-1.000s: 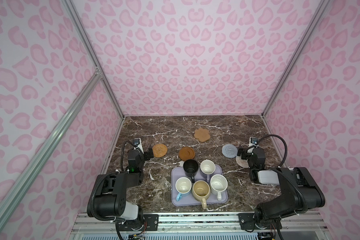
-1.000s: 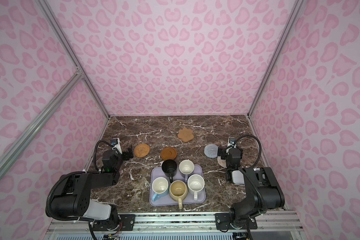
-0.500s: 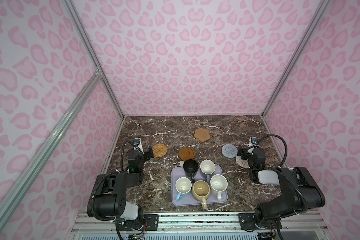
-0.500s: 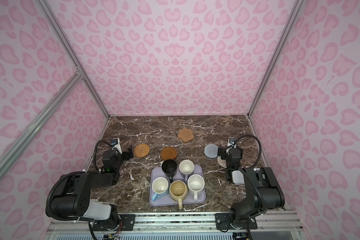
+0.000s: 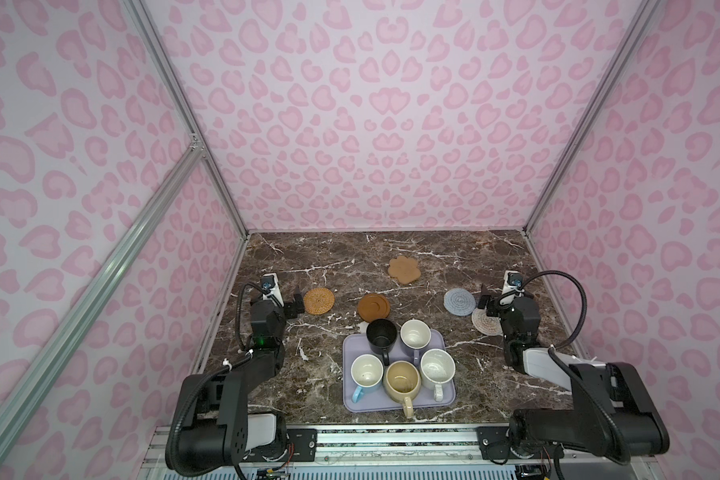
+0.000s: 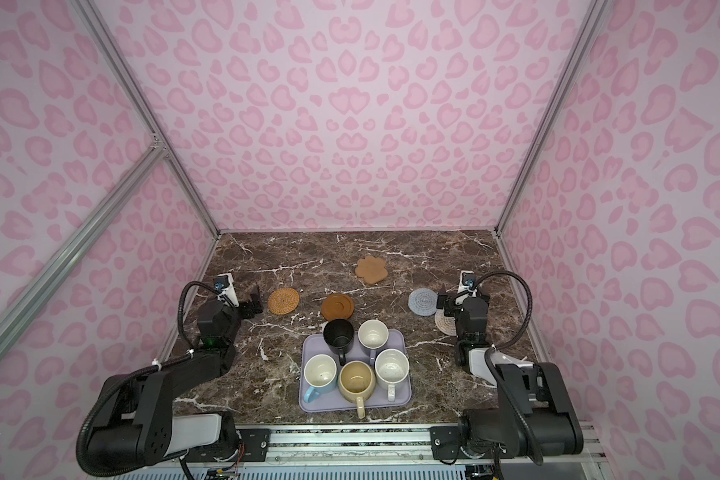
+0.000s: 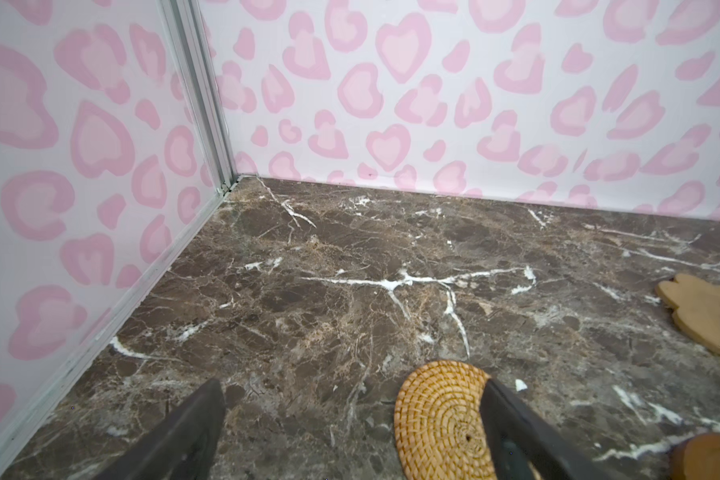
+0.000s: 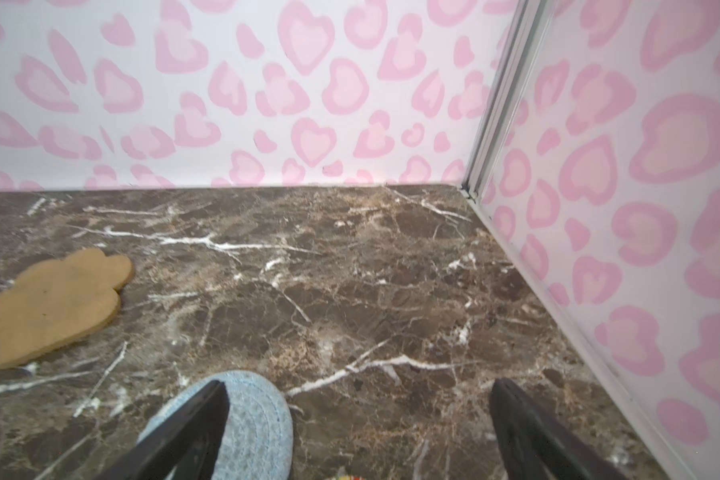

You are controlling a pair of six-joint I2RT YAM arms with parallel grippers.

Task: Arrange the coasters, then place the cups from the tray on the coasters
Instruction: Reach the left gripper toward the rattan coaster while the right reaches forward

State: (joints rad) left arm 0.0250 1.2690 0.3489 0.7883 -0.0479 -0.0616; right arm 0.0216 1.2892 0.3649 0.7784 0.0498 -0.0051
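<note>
Left tool (image 5: 292,306) gapes wide, empty, with the rattan coaster (image 5: 319,301) just beside it at 3 o'clock. Right tool (image 5: 485,305) is equally wide, blue coaster (image 5: 459,301) at its 9. Cups (image 5: 402,378) sit on the tray (image 5: 444,402). Nothing's moved since a second ago.

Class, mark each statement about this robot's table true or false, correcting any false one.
1. All five cups stand on the tray. True.
2. The black cup sits on the dark brown coaster. False: the black cup stands on the tray.
3. The paw-shaped coaster lies nearest the back wall. True.
4. The left gripper holds the rattan coaster. False: the left gripper has open fingers, holding nothing.
</note>
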